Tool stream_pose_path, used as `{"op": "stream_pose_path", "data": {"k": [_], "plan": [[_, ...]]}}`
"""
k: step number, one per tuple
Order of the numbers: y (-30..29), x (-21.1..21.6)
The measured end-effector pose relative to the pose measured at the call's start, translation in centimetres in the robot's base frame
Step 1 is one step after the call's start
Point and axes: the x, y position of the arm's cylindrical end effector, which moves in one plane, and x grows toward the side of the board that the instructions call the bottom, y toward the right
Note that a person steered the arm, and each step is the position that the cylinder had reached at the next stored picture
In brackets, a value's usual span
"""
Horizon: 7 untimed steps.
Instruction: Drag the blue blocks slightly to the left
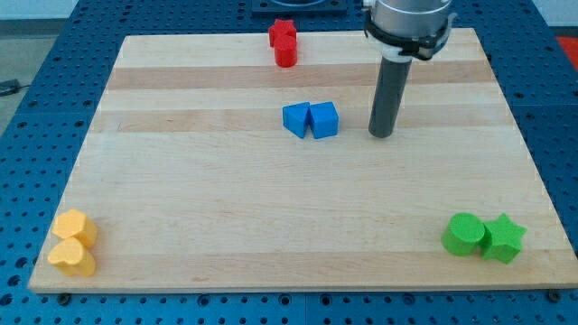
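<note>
1. Camera view: two blue blocks [310, 120] touching side by side, upper middle of the wooden board [226, 235].
2. My tip [381, 135] sits just to their right, apart. No fingers, just a bare rod, nothing grasped.
3. The blocks look light, rigid and slippery; push the right block's right face, centred, or the pair may split.

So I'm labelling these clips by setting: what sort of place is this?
Probably a robotics lab bench: a wooden board lies on a blue perforated table, with small coloured blocks, such as the blue blocks, and my tip just right of those.
</note>
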Motion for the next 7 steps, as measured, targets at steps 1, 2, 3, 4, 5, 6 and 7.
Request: {"op": "stream_pose_path", "data": {"k": [1,2,3,4,5,6,7], "plan": [[-0.4,-0.1],[-0.5,-0.8],[-1.8,-1.1],[-3.0,-1.3],[-3.6,-2.9],[-4.5,-4.6],[-4.5,-6.0]]}}
